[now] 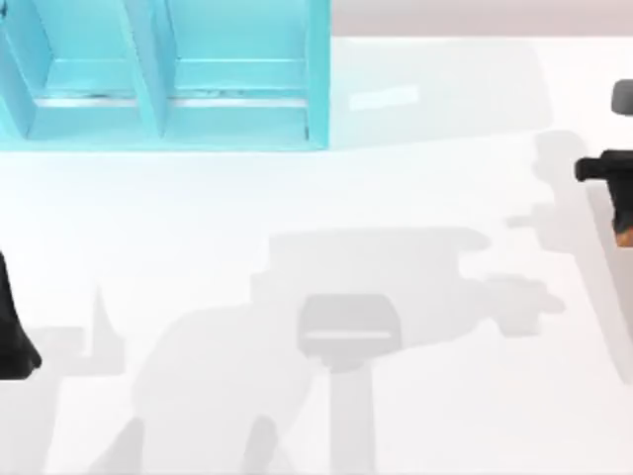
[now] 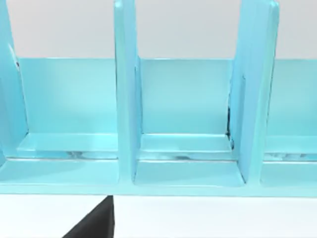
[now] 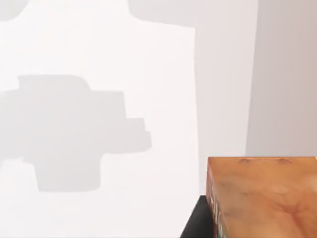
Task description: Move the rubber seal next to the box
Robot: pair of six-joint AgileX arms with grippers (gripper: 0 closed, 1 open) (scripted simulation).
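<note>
Closest to your right wrist camera sat the rubber seal [image 3: 262,196], an orange-brown block cut off at the picture's edge, with a dark part of the right pincer [image 3: 195,220] just beside it. Beyond it lay bare white desk [image 3: 99,49] crossed by grey shadows. You could not see the fingers there, so I cannot tell whether the seal was clamped or merely close.

From above, your right pincer [image 1: 618,203] was half cut off at the desk's right edge, well to the right of the box [image 1: 168,74] and nearer the camera side than it. A sliver of orange [image 1: 624,237] showed at its lower tip, which matched the seal; the rest was hidden under the black body. The seal was therefore well apart from the box.

Your left arm [image 1: 15,327] sat at the desk's left edge, below the box, mostly out of frame; its finger state could not be read. Its wrist camera faced the box [image 2: 188,114] straight on: a pale blue frame with upright dividers forming open compartments, with a dark wedge [image 2: 96,223] low in front.
</note>
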